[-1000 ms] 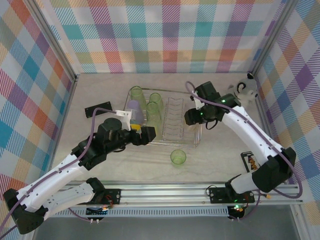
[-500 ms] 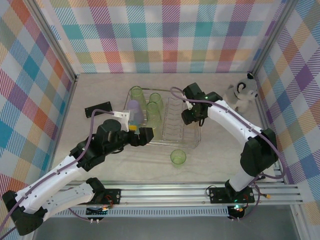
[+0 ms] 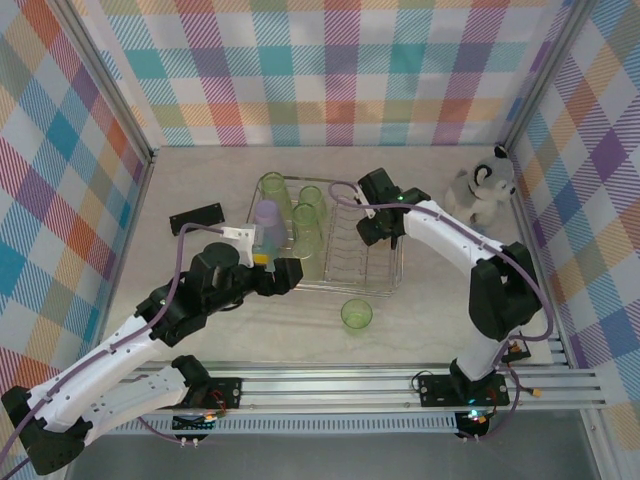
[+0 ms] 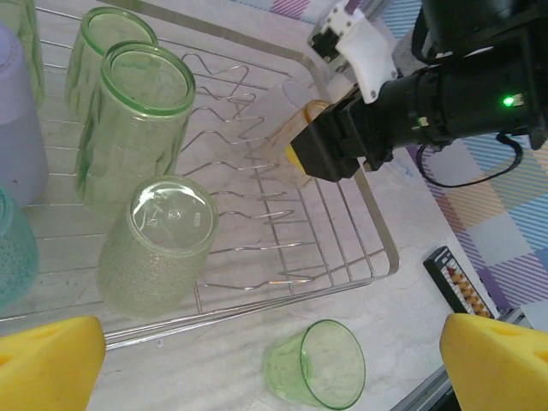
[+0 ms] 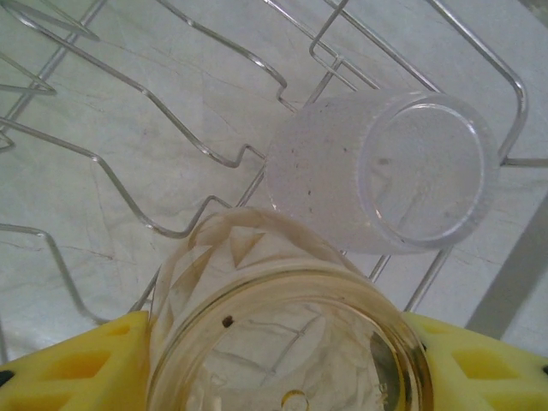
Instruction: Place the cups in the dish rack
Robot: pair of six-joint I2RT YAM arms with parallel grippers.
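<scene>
Top external: over the last second the right arm has folded in leftward, carrying the right hand above the right end of the wire dish rack, whose left end holds upright cups. The left hand hangs at its near rim, and one green cup stands loose on the desk. Left wrist: the left hand's yellow foam pads stand fully apart, nothing between them. Right wrist: the right hand's pads clamp a faceted orange cup above a free bay beside a frosted tumbler, probably for setting down.

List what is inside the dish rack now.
In the rack: four green cups, a lavender cup, a teal cup, and a pale cup standing on end. The right hand holds an orange cup over the wires; whatever lies beneath that cup is covered.
</scene>
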